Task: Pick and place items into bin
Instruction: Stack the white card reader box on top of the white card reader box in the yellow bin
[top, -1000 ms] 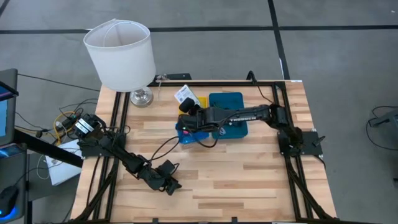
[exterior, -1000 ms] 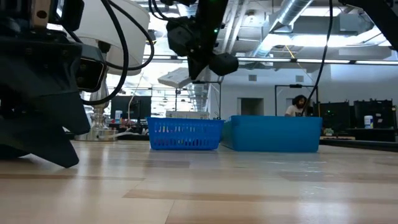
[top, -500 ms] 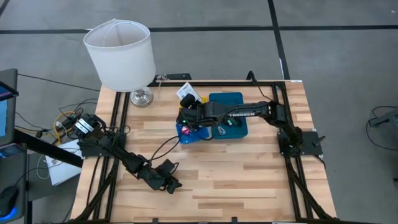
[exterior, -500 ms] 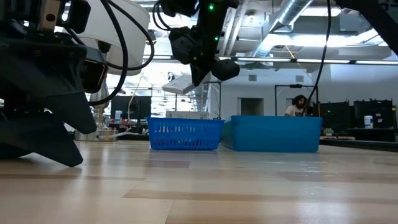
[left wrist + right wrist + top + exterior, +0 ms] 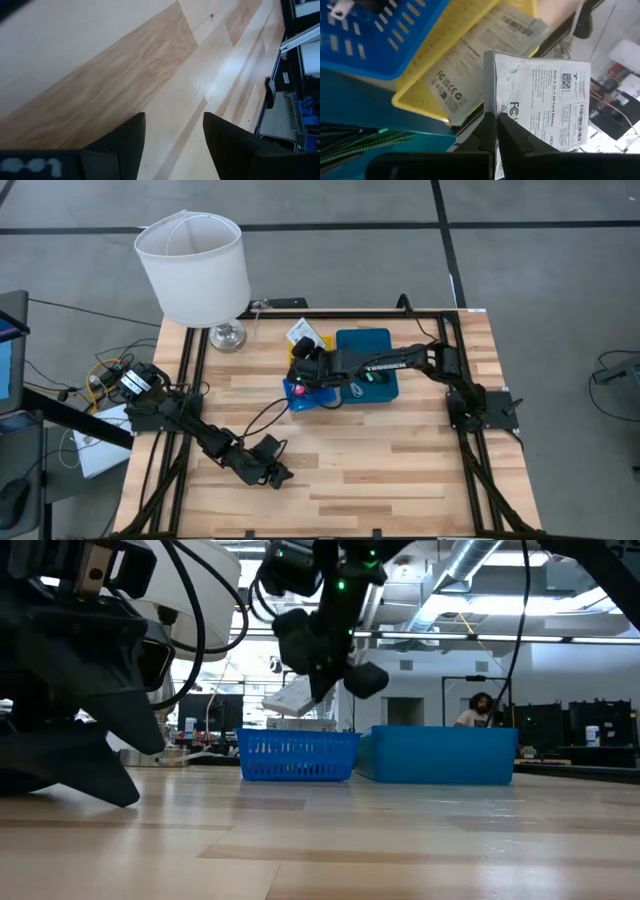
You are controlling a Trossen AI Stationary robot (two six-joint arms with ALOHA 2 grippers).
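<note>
My right gripper (image 5: 300, 360) reaches in from the right over the bins and is shut on a white printed packet (image 5: 542, 100), also seen as the packet (image 5: 298, 332) and the packet (image 5: 290, 698). Under it is the yellow bin (image 5: 427, 95), where another printed packet (image 5: 475, 60) lies flat. Beside that are the blue bin (image 5: 305, 402), with a red-pink bit (image 5: 297, 390), and the teal bin (image 5: 375, 340), with a green piece (image 5: 368, 376) and a grey cable (image 5: 355, 391). My left gripper (image 5: 172, 132) is open over bare wood near the table's near-left. My right gripper pinches the white packet between its two fingers (image 5: 487, 127) at one edge (image 5: 492, 107). The packet sticks out beyond the fingertips toward the table's far side. It is lifted clear and tilted, above the yellow bin.
A white lampshade on a metal foot (image 5: 192, 265) stands at the far-left corner. The black frame rails (image 5: 455, 370) run along the table's sides. Open wood (image 5: 400, 450) lies between the bins and the near edge. A person (image 5: 480, 710) is far off in the room.
My right gripper has come down a little with the packet still pinched, so the packet hangs closer above the bins than a second ago.
</note>
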